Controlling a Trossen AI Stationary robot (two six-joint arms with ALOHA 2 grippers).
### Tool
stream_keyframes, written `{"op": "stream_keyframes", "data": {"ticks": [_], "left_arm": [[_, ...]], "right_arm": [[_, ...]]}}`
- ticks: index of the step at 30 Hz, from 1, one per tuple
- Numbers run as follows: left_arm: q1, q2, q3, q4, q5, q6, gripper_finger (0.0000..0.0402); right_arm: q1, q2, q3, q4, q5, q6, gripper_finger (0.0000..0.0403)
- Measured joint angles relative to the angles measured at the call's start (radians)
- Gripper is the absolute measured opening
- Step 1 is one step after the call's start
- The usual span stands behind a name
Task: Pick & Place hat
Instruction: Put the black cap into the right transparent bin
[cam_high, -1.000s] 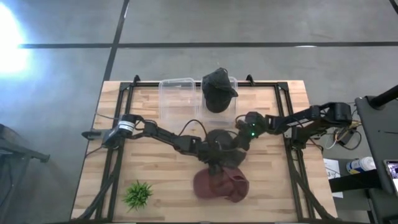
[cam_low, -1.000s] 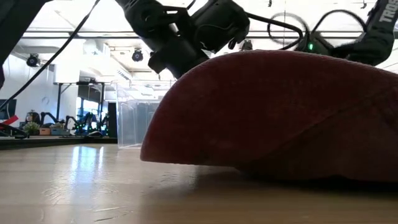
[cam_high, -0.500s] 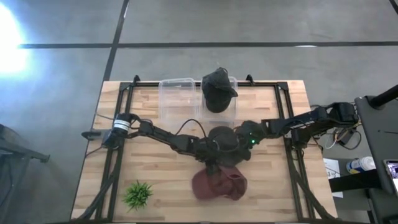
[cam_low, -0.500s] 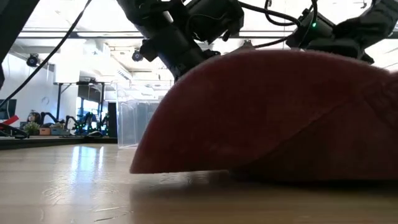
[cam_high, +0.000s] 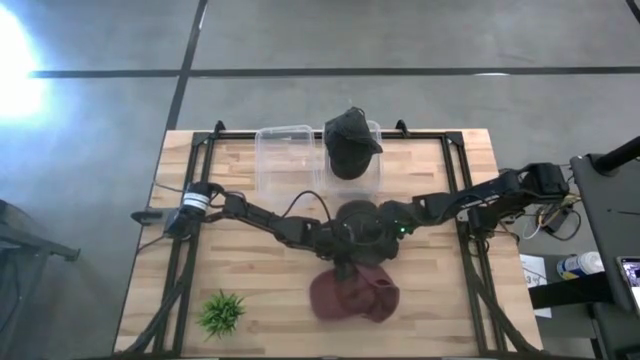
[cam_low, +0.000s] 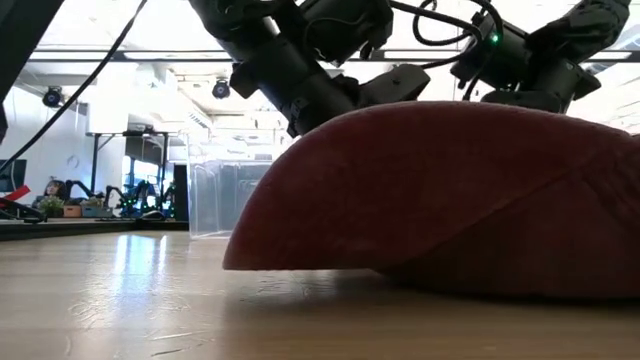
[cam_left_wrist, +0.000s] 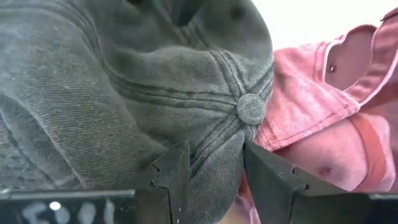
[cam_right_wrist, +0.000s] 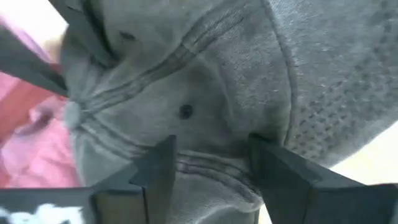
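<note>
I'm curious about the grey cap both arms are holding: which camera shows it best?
The left wrist view: the grey cap fills it, top button and seams clear. The right wrist view shows its crown too. From above, the arms mostly cover it. The low view shows only the red cap.

**Cloth, wood and clear plastic**

Grey hat (cam_left_wrist: 124, 99) up close: matt, washed twill, ridged seams, cloth-covered button on top. Red hat (cam_high: 352, 297) is soft matt cotton too, faded pinkish. Table (cam_high: 250, 270) shows pale planked wood with a light sheen. Bins (cam_high: 285, 150) are clear, glossy plastic. Left gripper (cam_left_wrist: 214, 171) fingers look hard, matt black.
</note>
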Motion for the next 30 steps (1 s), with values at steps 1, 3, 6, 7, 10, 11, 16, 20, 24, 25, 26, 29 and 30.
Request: {"op": "stream_keyframes", "data": {"ticks": [1, 3, 6, 7, 10, 11, 16, 20, 24, 25, 26, 29, 30], "left_arm": [[-0.001, 0.0, 0.0, 0.01, -0.001, -0.01, 0.0145], [-0.005, 0.0, 0.001, 0.026, -0.004, -0.021, 0.0145], [-0.018, 0.0, 0.006, 0.025, -0.008, -0.026, 0.0145], [-0.024, 0.0, 0.008, 0.024, -0.009, -0.026, 0.0145], [-0.048, -0.008, 0.02, 0.0, -0.012, -0.026, 0.0145], [-0.057, -0.017, 0.023, -0.014, -0.015, -0.026, 0.0145], [-0.098, -0.096, 0.029, -0.14, -0.131, -0.023, 0.0145], [-0.118, -0.192, 0.028, -0.212, -0.27, -0.014, 0.0145], [-0.128, -0.285, 0.02, -0.258, -0.37, -0.035, 0.0145], [-0.129, -0.303, 0.02, -0.267, -0.392, -0.041, 0.0145], [-0.13, -0.315, 0.019, -0.278, -0.412, -0.047, 0.0145], [-0.13, -0.32, 0.016, -0.297, -0.419, -0.054, 0.0145], [-0.127, -0.31, 0.007, -0.296, -0.407, -0.061, 0.0145]], "right_arm": [[0.005, 0.01, 0.0, 0.0, 0.004, 0.0, 0.0187], [0.015, 0.022, 0.002, -0.004, 0.015, -0.001, 0.0154], [0.024, 0.026, 0.007, -0.01, 0.024, 0.0, 0.0086], [0.026, 0.026, 0.008, -0.012, 0.024, -0.001, 0.0061], [0.032, 0.011, 0.009, -0.024, 0.012, -0.005, 0.0018], [0.033, 0.004, 0.009, -0.025, -0.002, -0.005, 0.0015], [0.061, -0.077, 0.013, -0.031, -0.065, -0.01, 0.0008], [0.071, -0.191, 0.036, -0.042, -0.07, -0.002, 0.0008], [0.071, -0.308, 0.103, -0.133, -0.028, -0.005, 0.0008], [0.071, -0.328, 0.124, -0.184, -0.007, -0.008, 0.0008], [0.071, -0.339, 0.142, -0.24, 0.012, -0.011, 0.0008], [0.07, -0.334, 0.16, -0.377, 0.007, -0.033, 0.0011], [0.07, -0.321, 0.16, -0.408, -0.009, -0.029, 0.0015]]}}
